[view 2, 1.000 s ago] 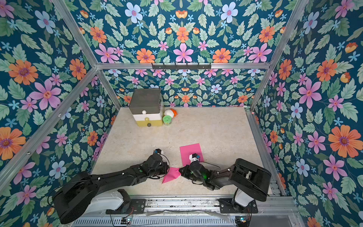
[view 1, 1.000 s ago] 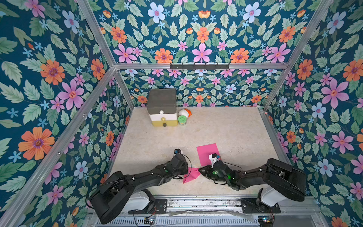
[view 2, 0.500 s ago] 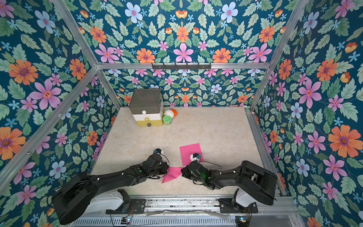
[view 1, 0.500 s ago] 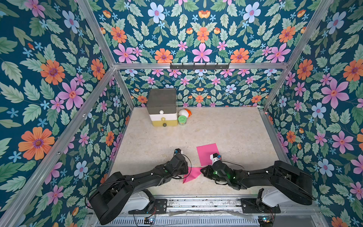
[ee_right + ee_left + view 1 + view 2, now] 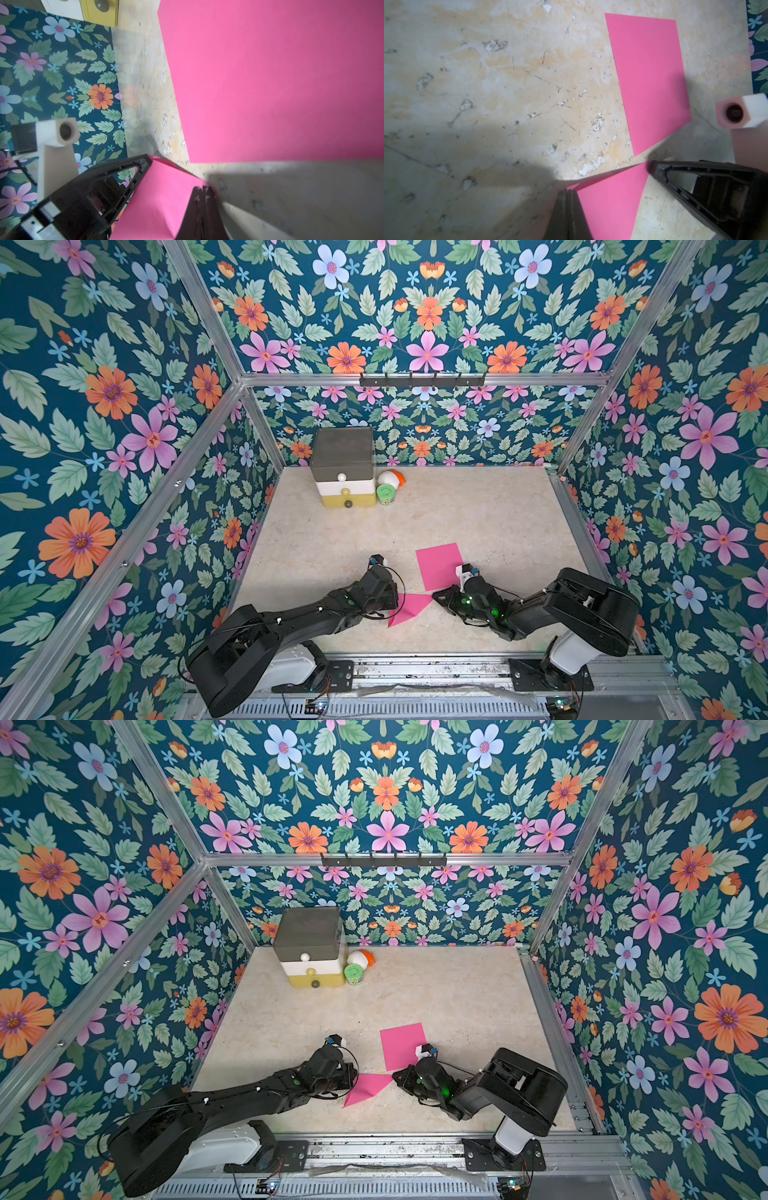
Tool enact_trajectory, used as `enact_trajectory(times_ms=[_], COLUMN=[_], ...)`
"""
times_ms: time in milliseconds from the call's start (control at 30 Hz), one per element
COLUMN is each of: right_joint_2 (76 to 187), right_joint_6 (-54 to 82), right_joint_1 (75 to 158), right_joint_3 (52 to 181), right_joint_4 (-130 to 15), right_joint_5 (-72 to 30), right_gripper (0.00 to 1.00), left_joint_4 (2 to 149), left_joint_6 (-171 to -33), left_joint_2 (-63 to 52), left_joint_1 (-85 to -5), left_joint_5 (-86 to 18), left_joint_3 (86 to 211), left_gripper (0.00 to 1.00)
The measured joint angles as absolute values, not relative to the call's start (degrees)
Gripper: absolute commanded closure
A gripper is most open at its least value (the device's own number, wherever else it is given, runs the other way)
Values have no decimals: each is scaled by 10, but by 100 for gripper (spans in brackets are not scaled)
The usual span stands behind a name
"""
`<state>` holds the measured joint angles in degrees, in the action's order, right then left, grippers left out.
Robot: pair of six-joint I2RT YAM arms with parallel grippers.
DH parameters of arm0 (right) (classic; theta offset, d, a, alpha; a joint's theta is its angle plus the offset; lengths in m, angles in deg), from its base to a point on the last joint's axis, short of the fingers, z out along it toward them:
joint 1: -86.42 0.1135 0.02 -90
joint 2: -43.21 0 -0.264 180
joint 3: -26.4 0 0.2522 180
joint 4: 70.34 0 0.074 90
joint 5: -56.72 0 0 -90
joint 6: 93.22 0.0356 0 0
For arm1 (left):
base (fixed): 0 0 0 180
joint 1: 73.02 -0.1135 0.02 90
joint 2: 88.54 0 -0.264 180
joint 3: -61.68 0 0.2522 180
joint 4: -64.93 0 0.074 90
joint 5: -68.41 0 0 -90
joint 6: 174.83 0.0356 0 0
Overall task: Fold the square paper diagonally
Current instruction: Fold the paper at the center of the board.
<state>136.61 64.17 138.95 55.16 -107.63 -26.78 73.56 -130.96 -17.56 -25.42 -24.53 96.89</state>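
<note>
A pink paper sheet lies flat on the beige floor in both top views. Just in front of it a second pink piece shows as a triangle, raised off the floor between the two grippers. My left gripper is shut on its left corner, seen close in the left wrist view. At the opposite corner my right gripper is shut on the paper too, as the right wrist view shows. The held pink paper has its upper edge stretched between the two tips.
A small drawer box with grey, white and yellow tiers stands at the back left. Next to it are a green-lidded can and a white and orange object. Floral walls close in three sides.
The right arm's elbow swung outward and came back. Both grippers and the held pink paper stay almost where they were.
</note>
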Motion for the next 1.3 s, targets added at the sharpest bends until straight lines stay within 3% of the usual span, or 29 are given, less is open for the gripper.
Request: enact_trajectory(times_ms=[167,367,833,1300], right_joint_2=[1320,1242,1421,1412], right_joint_6=[626,583,587,629], right_joint_1=[1373,1457,1475,1475], right_joint_3=[555,644,695,642], right_joint_4=[-1025,-912,-944,-1012], right_joint_5=[-276,-315,-275,-263], right_gripper=[100,99,100,100], left_joint_4=[736,722,678,676], left_joint_6=[-1308,-1311,-1325,-1318], left_joint_2=[-174,-179,-192,-190], left_joint_1=[-254,-254,-254,-254], left_joint_5=[-245,-245,-247,-256], left_joint_3=[971,958,936,941], left_gripper=[100,100,100,100])
